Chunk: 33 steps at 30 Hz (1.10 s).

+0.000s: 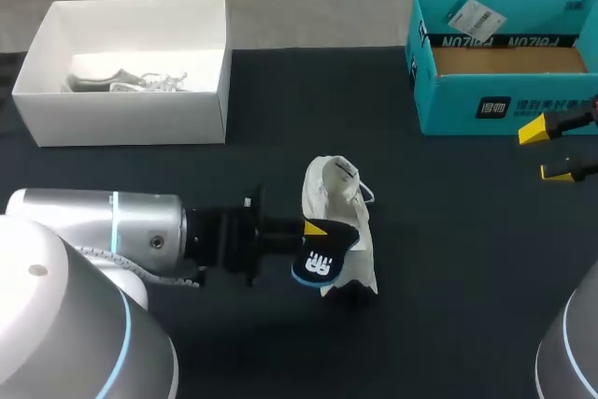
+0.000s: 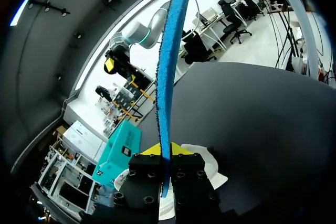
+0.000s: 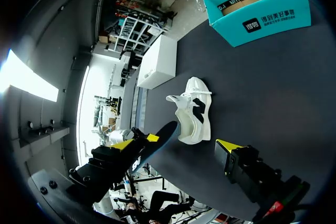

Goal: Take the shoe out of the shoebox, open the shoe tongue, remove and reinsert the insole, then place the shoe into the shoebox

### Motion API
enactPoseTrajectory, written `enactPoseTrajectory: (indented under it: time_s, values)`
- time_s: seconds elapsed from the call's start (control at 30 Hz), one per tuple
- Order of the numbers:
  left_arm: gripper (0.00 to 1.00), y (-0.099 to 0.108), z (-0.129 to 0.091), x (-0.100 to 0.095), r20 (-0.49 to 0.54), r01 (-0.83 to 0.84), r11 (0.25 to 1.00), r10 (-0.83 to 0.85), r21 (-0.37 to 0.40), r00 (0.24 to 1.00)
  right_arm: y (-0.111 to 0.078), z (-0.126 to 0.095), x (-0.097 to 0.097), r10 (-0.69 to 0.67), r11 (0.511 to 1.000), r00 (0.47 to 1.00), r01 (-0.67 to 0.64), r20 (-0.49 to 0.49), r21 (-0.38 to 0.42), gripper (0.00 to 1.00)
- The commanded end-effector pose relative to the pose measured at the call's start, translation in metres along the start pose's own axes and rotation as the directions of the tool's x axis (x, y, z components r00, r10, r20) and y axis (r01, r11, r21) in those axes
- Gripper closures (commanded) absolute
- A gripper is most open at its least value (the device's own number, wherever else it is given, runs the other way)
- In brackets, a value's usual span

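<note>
Shoes: one white sneaker [image 1: 338, 195] is standing on its sole on the black table [image 1: 439, 306], outside both boxes and well apart from each.
Insoles: one dark blue insole [image 1: 322, 259] is being held out of the sneaker, just beside its nearer end; whether the two are touching is unclear.
Left gripper [image 2: 166, 150]: is pinching the insole, its two yellow tips standing narrow on either face.
Right gripper [image 1: 547, 151]: is hovering with its fingers spread wide and gripping nothing, just in front of the teal shoebox [image 1: 495, 105].
Boxes: two are sitting at the table's far side. A white shoebox [image 1: 131, 114] at the left is holding a pale laced thing [image 1: 126, 79]. The teal shoebox at the right is showing a brown floor and one white tag [image 1: 472, 16].
</note>
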<state>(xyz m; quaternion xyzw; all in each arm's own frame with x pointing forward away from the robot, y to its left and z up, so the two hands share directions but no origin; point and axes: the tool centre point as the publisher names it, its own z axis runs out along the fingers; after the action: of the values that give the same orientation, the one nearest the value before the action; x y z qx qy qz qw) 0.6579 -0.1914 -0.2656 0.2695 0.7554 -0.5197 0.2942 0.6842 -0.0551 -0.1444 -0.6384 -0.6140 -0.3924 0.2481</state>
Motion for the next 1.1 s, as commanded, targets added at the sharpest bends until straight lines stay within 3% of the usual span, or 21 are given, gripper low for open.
enactPoseTrajectory:
  time_s: [0.03, 0.33, 0.7, 1.1]
  values:
    - [1.0, 0.003, 0.015, -0.002, -0.005, -0.002, 1.0, 0.002, 0.011, 1.0, -0.001, 0.0, 0.0, 0.001, 1.0, 1.0, -0.001, 0.002, -0.002, 0.0]
    - [1.0, 0.017, 0.03, 0.013, -0.048, 0.044, 0.999, -0.044, 0.009, 0.998, -0.001, 0.0, 0.0, 0.001, 1.0, 1.0, -0.001, 0.002, -0.002, 0.0]
    - [1.0, 0.023, 0.009, 0.011, -0.032, 0.048, 0.998, -0.049, -0.051, 0.998, -0.001, 0.0, 0.0, 0.001, 1.0, 1.0, -0.001, 0.002, -0.002, 0.0]
    - [1.0, -0.008, 0.005, -0.004, 0.009, 0.011, 0.999, -0.011, -0.047, 1.0, -0.001, 0.0, 0.0, 0.001, 1.0, 1.0, -0.001, 0.002, -0.002, 0.0]
